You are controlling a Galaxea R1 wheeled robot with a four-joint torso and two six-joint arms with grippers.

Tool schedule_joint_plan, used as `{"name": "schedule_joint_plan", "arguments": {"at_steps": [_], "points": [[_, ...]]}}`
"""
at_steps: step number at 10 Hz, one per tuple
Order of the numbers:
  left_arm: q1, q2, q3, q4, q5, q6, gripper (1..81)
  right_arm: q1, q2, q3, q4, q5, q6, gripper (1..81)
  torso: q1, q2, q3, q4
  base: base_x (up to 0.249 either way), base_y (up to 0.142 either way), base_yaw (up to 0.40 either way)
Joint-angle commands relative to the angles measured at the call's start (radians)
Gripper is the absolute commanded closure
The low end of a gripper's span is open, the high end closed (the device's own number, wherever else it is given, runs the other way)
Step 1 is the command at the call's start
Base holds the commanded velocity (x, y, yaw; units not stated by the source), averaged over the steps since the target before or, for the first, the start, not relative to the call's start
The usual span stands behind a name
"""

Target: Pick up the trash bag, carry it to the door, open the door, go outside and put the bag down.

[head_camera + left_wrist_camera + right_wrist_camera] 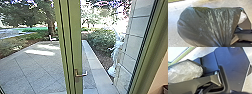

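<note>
Trash bag [205, 27]: dark plastic, over pale floor [173, 28] in left wrist view. Pleats converge toward 1 point, presumably gathered neck, leaving belly to bulge freely. Left tool: cannot tell whether pinching or spread; right tool: same. Green-framed glazed door [75, 45] close ahead, lever handle [82, 74] on its upright; robot likely near to bring lever within reach. Paved yard [37, 70] beyond, meant for bag; put-down not done.

Wide dark bluish plate [235, 70] (pale round fitting [233, 47] at edge); grey-beige bar [185, 87], silvery curved band [219, 77].
</note>
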State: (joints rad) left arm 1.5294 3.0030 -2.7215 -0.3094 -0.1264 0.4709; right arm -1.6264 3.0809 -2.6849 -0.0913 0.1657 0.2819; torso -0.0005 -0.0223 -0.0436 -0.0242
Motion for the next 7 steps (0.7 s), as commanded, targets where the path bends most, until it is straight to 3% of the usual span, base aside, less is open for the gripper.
{"name": "schedule_joint_plan", "arguments": {"at_steps": [1,7], "points": [[-0.045,-0.002,-0.003,0.015,0.060,0.005,81.1,0.029,0.015,0.010,-0.024,-0.055,-0.015,1.0,0.001,0.000,0.000,0.000,0.000,0.000,0.257],[-0.045,-0.001,-0.003,0.026,0.060,0.005,81.1,0.027,0.015,0.010,-0.024,-0.054,-0.015,1.0,0.001,0.000,0.000,0.000,0.000,0.000,0.258]]}}
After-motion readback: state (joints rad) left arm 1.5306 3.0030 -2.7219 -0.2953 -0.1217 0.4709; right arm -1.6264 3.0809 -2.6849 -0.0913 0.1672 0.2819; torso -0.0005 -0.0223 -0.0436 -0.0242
